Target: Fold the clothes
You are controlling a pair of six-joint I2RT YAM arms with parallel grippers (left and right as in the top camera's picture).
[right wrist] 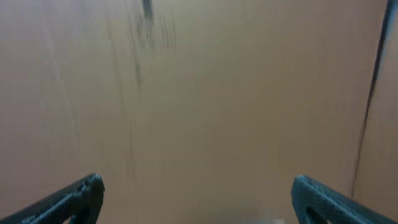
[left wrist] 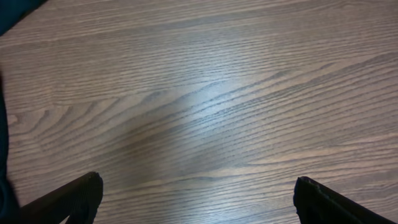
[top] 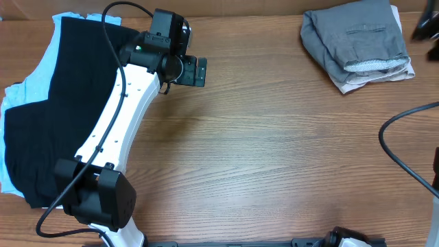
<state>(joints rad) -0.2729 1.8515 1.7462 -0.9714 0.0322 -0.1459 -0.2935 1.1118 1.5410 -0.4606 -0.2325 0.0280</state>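
Note:
The mid-grey shorts [top: 357, 40] lie folded at the table's far right, back welt pocket up, whitish inner waistband showing at the front edge. They rest on a beige garment [top: 351, 85]. My left gripper [top: 195, 71] is open and empty over bare wood just right of the black T-shirt [top: 58, 110]. In the left wrist view its fingertips [left wrist: 196, 196] are wide apart above the wood. My right gripper [right wrist: 196, 196] is open and empty, facing a blurred tan surface. Only dark parts and a whitish link of the right arm [top: 426, 27] show at the overhead view's right edge.
The black T-shirt lies spread over a light blue garment [top: 27, 89] at the left. The left arm's white link [top: 120, 116] and black base [top: 99, 195] stand over its right side. A black cable [top: 405, 147] loops at the right edge.

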